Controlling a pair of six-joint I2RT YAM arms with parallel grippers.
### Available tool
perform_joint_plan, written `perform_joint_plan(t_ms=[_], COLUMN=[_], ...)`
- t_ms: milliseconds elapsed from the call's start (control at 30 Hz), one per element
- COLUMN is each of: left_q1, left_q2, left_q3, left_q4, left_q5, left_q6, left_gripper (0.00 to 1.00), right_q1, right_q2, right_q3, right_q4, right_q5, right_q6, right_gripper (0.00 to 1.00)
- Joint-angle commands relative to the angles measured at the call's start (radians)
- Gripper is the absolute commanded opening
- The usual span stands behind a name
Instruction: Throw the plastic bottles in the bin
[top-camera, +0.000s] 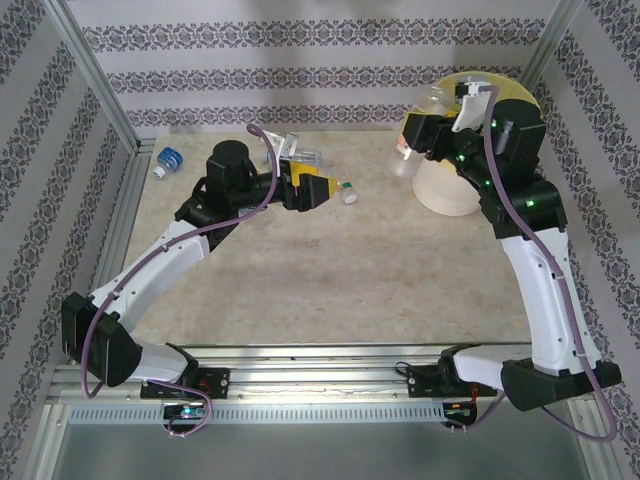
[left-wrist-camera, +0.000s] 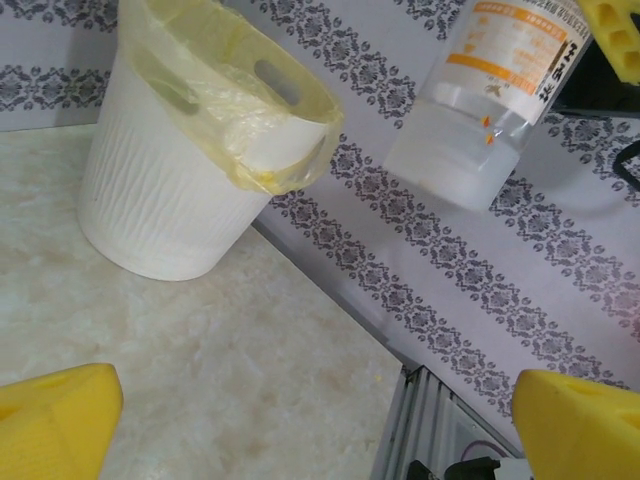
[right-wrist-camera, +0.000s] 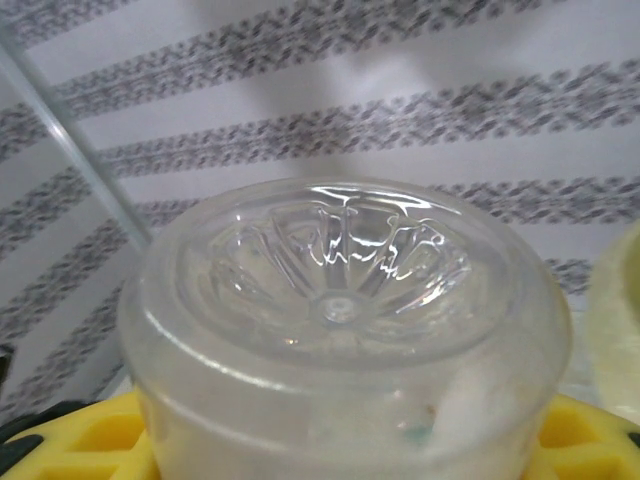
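- At 2 o'clock on the table (top-camera: 330, 270), right claw (top-camera: 420, 140) gripped a clear orange-label bottle (top-camera: 427, 102), raised near the bin (top-camera: 450, 195), at its 9 o'clock side.
- Left claw (top-camera: 322, 190) spread wide, nothing held; green-cap bottle (top-camera: 347, 192) just at its 3 o'clock.
- Blue-label bottle (top-camera: 170, 160) lay at 10 o'clock.
- Judged: bottles light, thin-walled, slippery, easily crushed; grip mid-body at the label.

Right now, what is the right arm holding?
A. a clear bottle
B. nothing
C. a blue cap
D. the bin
A: the right gripper is shut on a clear bottle with an orange label, lifted off the table near the bin.
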Motion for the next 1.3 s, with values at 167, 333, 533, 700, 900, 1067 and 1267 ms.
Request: perform_joint_plan(t_ms=[167, 333, 533, 700, 900, 1067, 1267], left_q1=[0.017, 0.021, 0.025, 0.03, 0.034, 0.039, 0.052], left_q2=[-0.037, -0.044, -0.052, -0.059, -0.068, -0.074, -0.076], left_q3=[-0.02, -0.022, -0.038, -0.054, -0.064, -0.069, -0.075], left_q4=[0.032, 0.016, 0.009, 0.011, 0.012, -0.003, -0.036], left_q5=[-0.042, -0.061, -0.073, -0.086, -0.099, -0.109, -0.139], left_q6=[0.017, 0.022, 0.022, 0.021, 0.02, 0.022, 0.022], left_gripper=[1.0, 1.0, 1.0, 1.0, 1.0, 1.0, 1.0], right_q1=[-0.099, -0.137, -0.141, -0.141, -0.151, -0.18, -0.268], right_q2=[-0.045, -0.074, -0.084, -0.065, -0.017, 0.061, 0.295], right_q3=[0.04, 0.015, 0.013, 0.03, 0.067, 0.102, 0.3], right_q4=[0.083, 0.244, 0.456, 0.608, 0.682, 0.657, 0.276], right_q5=[0.237, 0.243, 0.275, 0.278, 0.295, 0.315, 0.38], right_q6=[-0.089, -0.134, -0.225, -0.291, -0.31, -0.289, -0.151], right_gripper=[0.11, 0.1, 0.09, 0.08, 0.07, 0.06, 0.24])
